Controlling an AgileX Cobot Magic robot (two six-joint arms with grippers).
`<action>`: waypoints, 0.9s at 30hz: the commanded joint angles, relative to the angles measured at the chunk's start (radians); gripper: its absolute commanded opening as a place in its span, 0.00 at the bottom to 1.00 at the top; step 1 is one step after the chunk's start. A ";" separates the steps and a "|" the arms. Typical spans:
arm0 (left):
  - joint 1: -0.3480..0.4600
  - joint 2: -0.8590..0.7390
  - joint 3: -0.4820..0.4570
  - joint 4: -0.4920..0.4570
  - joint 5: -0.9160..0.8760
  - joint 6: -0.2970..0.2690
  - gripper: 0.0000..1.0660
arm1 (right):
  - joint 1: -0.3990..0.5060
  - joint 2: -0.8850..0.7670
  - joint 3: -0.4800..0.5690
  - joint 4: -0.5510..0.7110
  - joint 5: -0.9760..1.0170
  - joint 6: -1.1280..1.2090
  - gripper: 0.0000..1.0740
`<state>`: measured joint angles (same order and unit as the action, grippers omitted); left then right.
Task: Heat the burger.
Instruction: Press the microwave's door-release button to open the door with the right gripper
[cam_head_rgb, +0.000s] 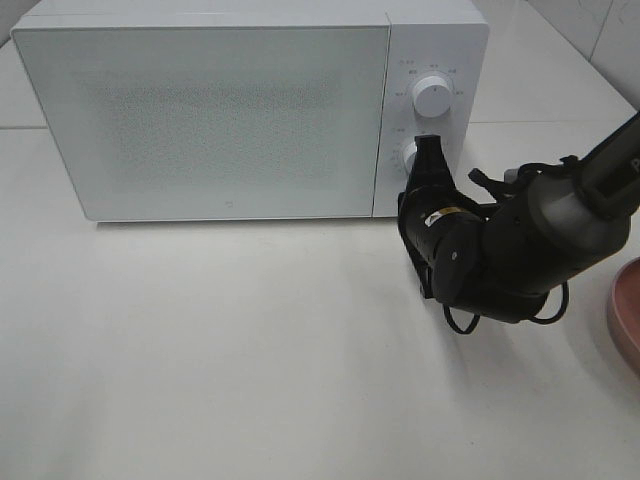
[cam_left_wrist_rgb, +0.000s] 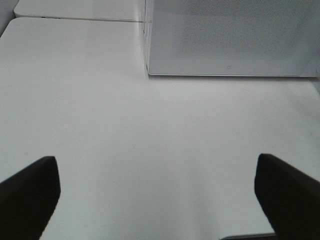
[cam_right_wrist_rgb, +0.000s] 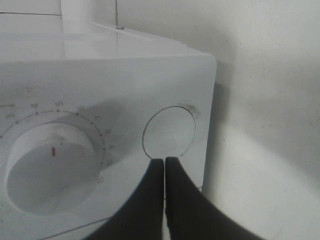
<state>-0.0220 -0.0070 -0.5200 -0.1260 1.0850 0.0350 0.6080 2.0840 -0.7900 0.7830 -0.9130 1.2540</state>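
The burger is out of view. The white microwave (cam_head_rgb: 230, 110) stands at the back of the table with its door shut. My right gripper (cam_head_rgb: 431, 150) is shut with nothing in it, and its tip is against the control panel beside the lower knob (cam_head_rgb: 408, 153). In the right wrist view the closed fingertips (cam_right_wrist_rgb: 164, 164) sit at the edge of a round button (cam_right_wrist_rgb: 169, 131), next to the numbered dial (cam_right_wrist_rgb: 52, 167). My left gripper (cam_left_wrist_rgb: 160, 200) stands open over bare table, well in front of the microwave (cam_left_wrist_rgb: 230, 40), with nothing between its fingers.
A round pink plate (cam_head_rgb: 625, 310) shows at the right edge of the table. An upper knob (cam_head_rgb: 432, 97) sits above the lower one on the panel. The right arm (cam_head_rgb: 520, 245) reaches in from the right.
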 joint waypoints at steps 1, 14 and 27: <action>0.002 -0.016 0.002 0.003 -0.014 -0.004 0.92 | -0.013 0.003 -0.020 -0.009 0.022 0.016 0.00; 0.002 -0.015 0.002 0.003 -0.014 -0.004 0.92 | -0.036 0.053 -0.072 0.004 0.021 0.019 0.00; 0.002 -0.015 0.002 0.003 -0.014 -0.004 0.92 | -0.050 0.070 -0.100 0.034 -0.028 0.010 0.00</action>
<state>-0.0220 -0.0070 -0.5200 -0.1260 1.0850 0.0350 0.5710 2.1540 -0.8730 0.8040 -0.9110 1.2700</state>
